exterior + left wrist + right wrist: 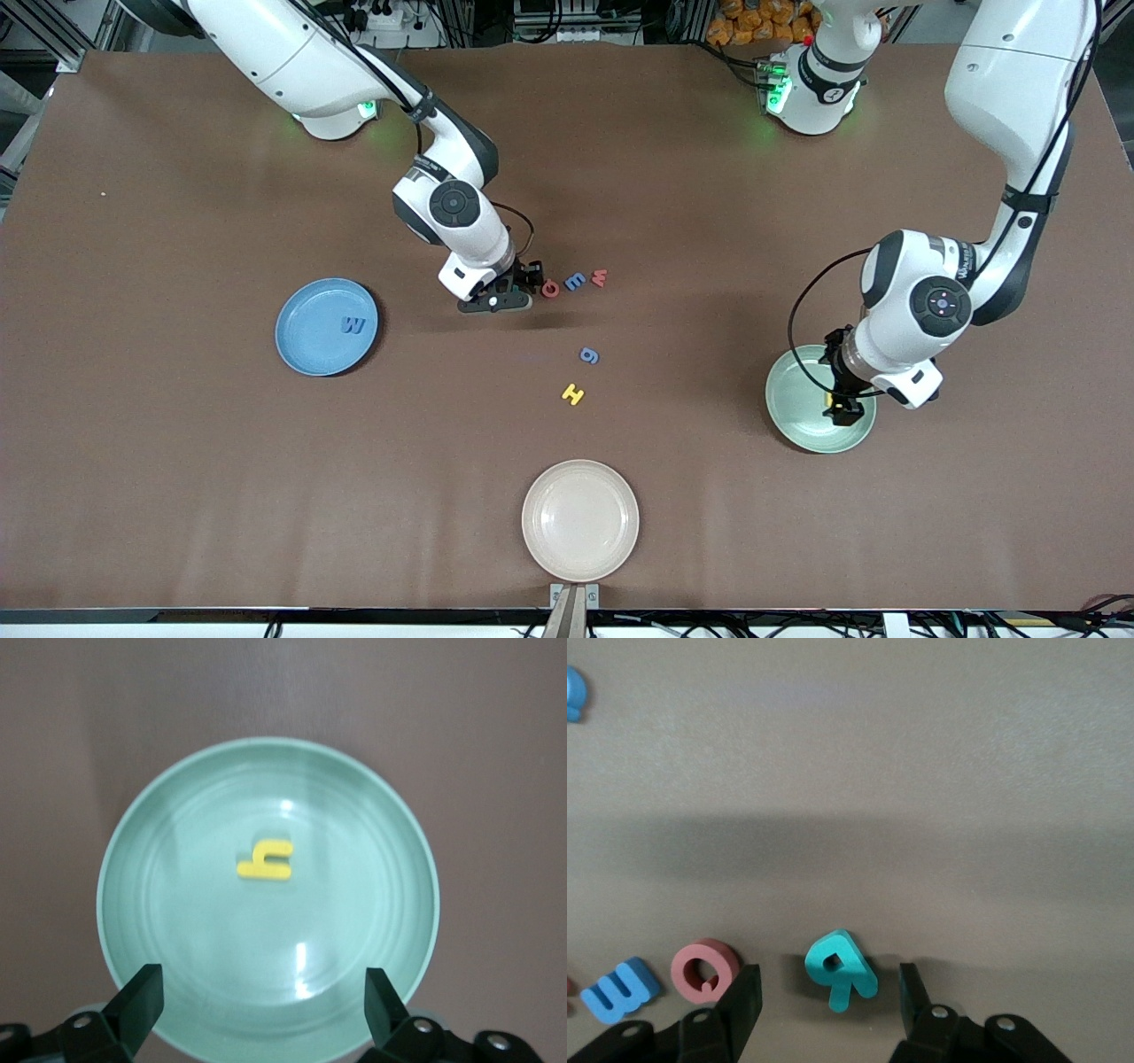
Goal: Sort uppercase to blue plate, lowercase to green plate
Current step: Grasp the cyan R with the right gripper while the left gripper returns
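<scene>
On the tabletop (177, 461) the W (353, 325) lies in the blue plate (306, 350) toward the right arm's end, the h (265, 860) in the green plate (797, 416) toward the left arm's end, and the cream plate (580, 520) is nearest to the front camera, with the H (573, 393) and g (589, 355) between them.

The right arm reached from its base down toward the middle of the bench, wrist bent steeply downward. The right end effector (828, 997) hung low, just above the bench, its fingers (741, 997) spread apart with nothing clamped between them. The left arm rose from its base, folded at the elbow and dropped down at its own end of the bench. The left end effector (261, 992) pointed straight down, fingers (142, 992) wide apart and empty.
</scene>
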